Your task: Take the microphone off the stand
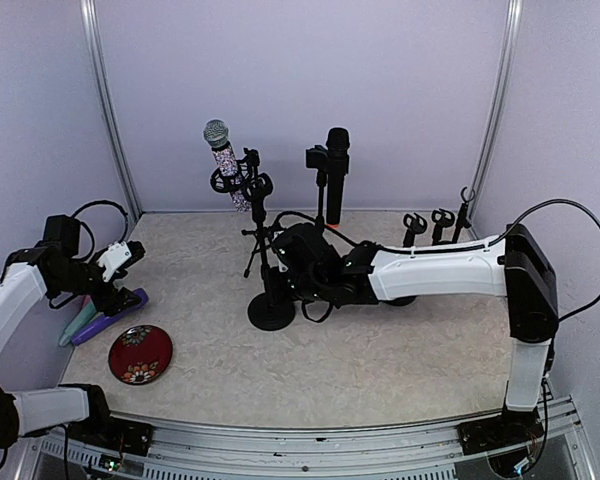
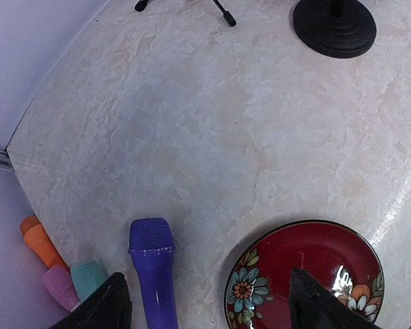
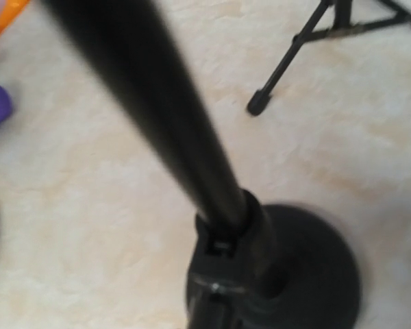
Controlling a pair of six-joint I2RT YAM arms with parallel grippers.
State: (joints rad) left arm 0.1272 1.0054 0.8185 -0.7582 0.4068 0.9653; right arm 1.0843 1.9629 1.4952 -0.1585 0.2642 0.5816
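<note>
Two-arm workspace on a pale table [image 1: 400, 350]. The right gripper [image 1: 280, 272] reaches across to the stand [image 1: 271, 314] and is clamped on its black pole low down, a little above the round base; its own wrist view shows the blurred pole running down to that base, with the fingers out of sight. Well above this gripper, at the top of the same stand, the microphone [image 1: 223, 158] sits tilted in its clip, silver mesh head uppermost and glittery body below, apart from both grippers. Just behind the right gripper stands a small tripod [image 1: 255, 240], and farther behind it a black microphone [image 1: 335, 165] stands upright on a second stand. The left gripper [image 2: 209, 305] hangs with its jaws apart and nothing between them, well to the left of the stand. Below it, near its left finger [image 2: 113, 305], lies a purple microphone [image 2: 153, 271]; near its right finger lies a red flowered plate [image 2: 308, 247]. Farther out beyond the left finger lie orange, pink and teal objects [image 2: 58, 284] at the table edge.
</note>
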